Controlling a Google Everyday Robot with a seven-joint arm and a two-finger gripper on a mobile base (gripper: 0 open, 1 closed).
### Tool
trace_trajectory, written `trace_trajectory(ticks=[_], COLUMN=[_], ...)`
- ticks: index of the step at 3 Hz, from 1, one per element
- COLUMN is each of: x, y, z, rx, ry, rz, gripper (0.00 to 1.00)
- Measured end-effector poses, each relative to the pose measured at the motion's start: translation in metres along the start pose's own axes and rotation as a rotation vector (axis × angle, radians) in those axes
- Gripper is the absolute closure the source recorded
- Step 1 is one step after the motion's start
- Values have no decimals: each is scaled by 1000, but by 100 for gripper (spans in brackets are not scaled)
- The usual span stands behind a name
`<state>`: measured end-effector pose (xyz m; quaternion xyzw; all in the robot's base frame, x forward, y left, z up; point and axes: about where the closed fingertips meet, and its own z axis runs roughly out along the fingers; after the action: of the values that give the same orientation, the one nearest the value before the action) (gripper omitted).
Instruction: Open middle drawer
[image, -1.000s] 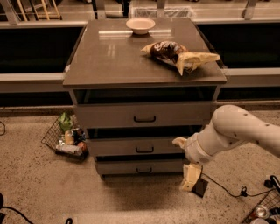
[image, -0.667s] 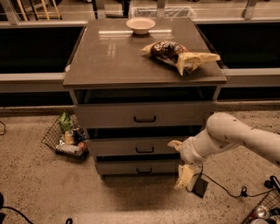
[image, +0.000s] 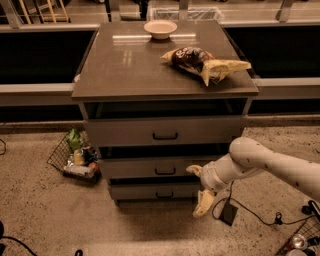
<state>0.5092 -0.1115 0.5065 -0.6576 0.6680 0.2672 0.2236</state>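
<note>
Cream-coloured two-finger gripper hung spread wide and empty just beside the right end of the wide, shallow grey-brown middle drawer, which looked shut, second of three in the grey-brown table. That drawer seemed rigid and likely to slide straight out. Its small dark bar handle at the front's centre offered the only hold, slim enough to slip from.

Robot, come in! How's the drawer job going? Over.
Cream two-finger gripper open, holding nothing, by wide grey-brown middle drawer, right end. Dark bar handle ungripped. Nothing between gripper and handle; wire floor basket well aside.
</note>
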Motion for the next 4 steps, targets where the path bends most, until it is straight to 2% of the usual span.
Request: trace_trajectory(ticks=[1,2,3,4], x=[9,28,38,47], y=[-8,-40,-62,-87], z=[8,9,6,14], rx=[3,52,89,124], ry=[33,106,111,91], rz=[-18,-112,-165,-204], gripper=[0,0,0,0])
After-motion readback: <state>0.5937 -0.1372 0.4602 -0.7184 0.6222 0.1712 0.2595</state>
